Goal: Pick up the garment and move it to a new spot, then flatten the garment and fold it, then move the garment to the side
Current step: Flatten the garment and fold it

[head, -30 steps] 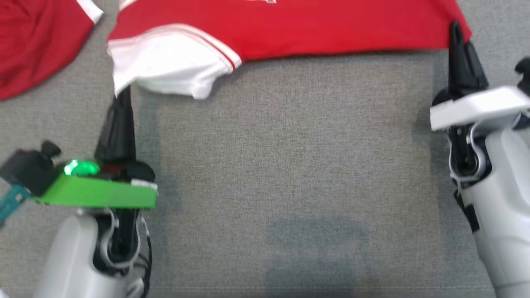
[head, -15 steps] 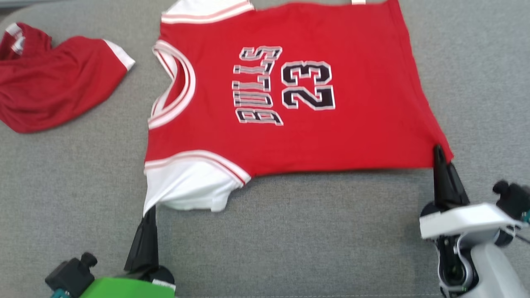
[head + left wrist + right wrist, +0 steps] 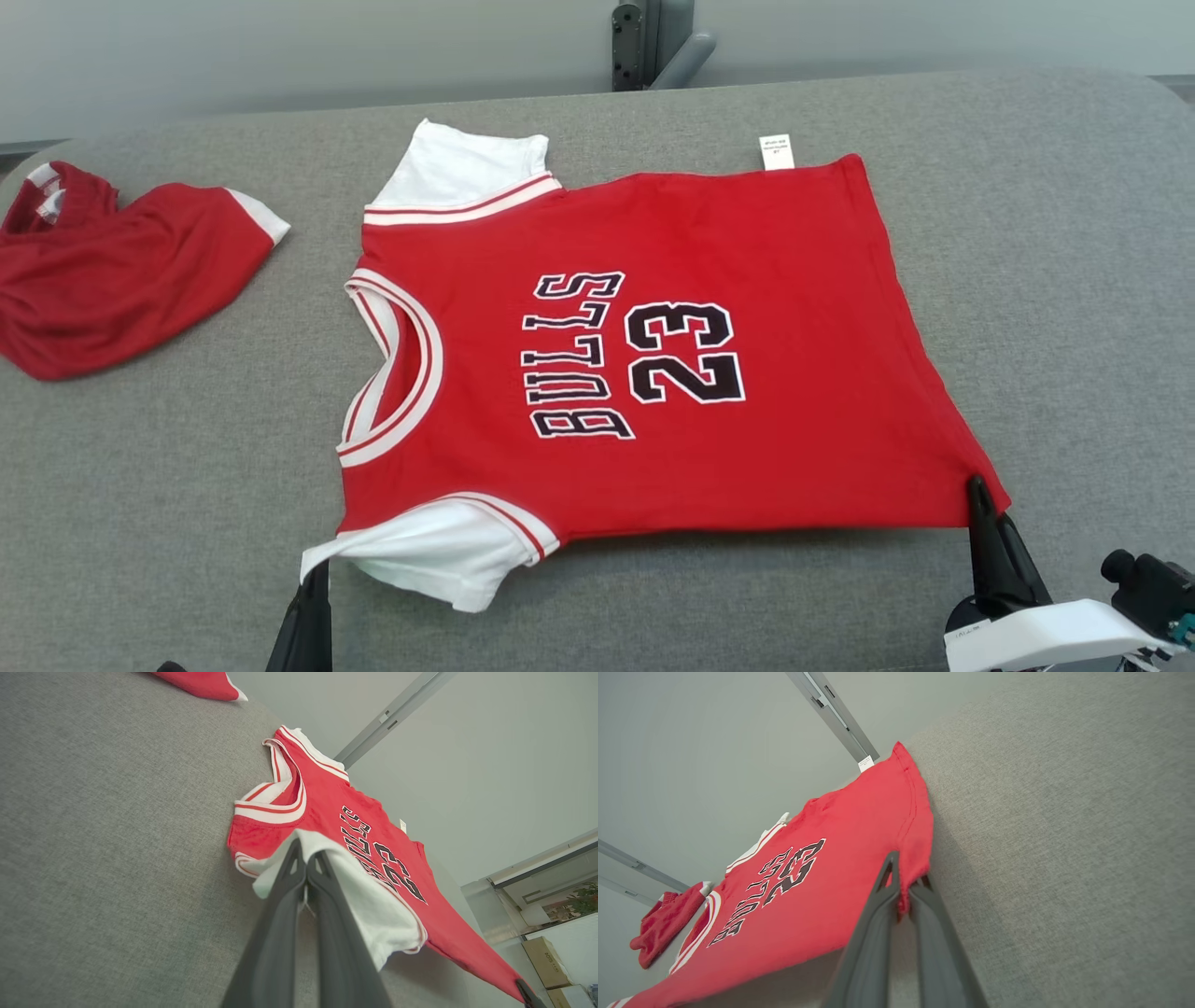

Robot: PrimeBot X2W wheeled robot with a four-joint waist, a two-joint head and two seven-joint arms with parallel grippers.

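Observation:
The garment (image 3: 653,373) is a red jersey with white sleeves and black "BULLS 23" lettering, spread face up on the grey table (image 3: 1074,280) with its collar to the left. My left gripper (image 3: 316,574) is shut on the edge of the near white sleeve (image 3: 364,896), which is lifted a little off the surface. At the lower right, my right gripper (image 3: 976,485) is shut on the near hem corner (image 3: 920,858) of the jersey (image 3: 808,891). Both pairs of fingers pinch fabric in the wrist views.
A second red garment (image 3: 121,261) with white trim lies crumpled at the table's far left. A grey post (image 3: 653,42) stands behind the table's far edge. Bare grey surface runs along the near edge and the right side.
The head camera has tilted up, so the whole jersey and the table's far edge now show. Both grippers keep their hold on the sleeve and hem corner.

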